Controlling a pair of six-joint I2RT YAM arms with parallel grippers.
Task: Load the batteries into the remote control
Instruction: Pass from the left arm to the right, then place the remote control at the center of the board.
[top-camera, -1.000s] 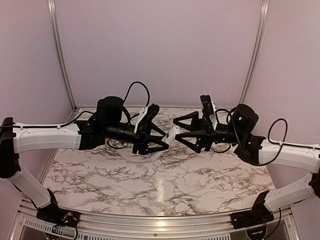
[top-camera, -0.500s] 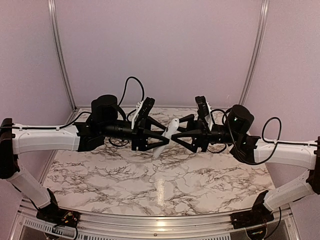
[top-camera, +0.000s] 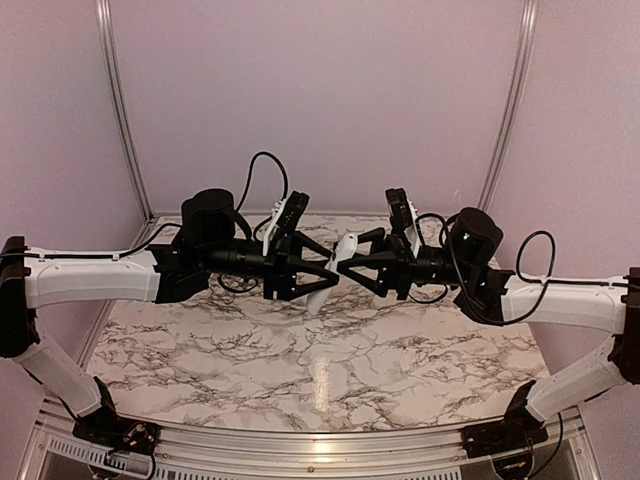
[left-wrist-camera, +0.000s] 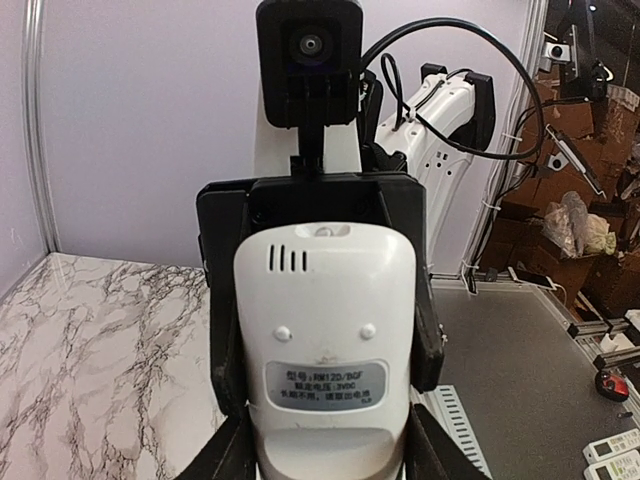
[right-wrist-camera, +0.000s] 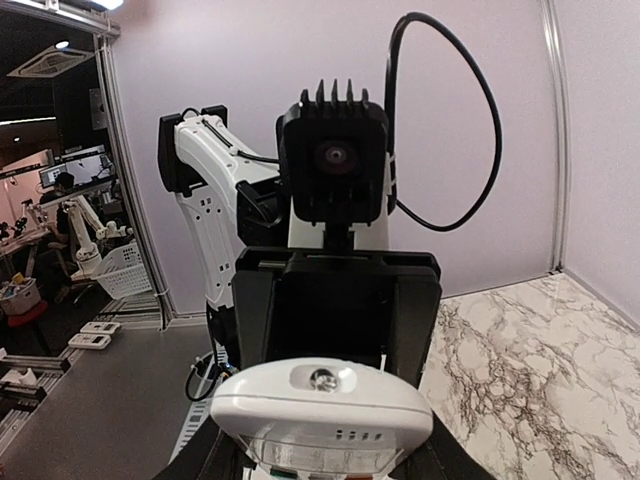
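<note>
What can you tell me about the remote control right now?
The remote control is slim, white plastic, held above the marble table. Its back shows a few slots, two bumps and a grey label; an emitter sits at its tip. The left end effector grips its lower part; the right end effector flanks its tip, contact unclear.

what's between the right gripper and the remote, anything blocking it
Nothing visible. The remote is up in the air above the table, gripped by the left gripper. The right gripper is at its other end, with fingers against both sides.
</note>
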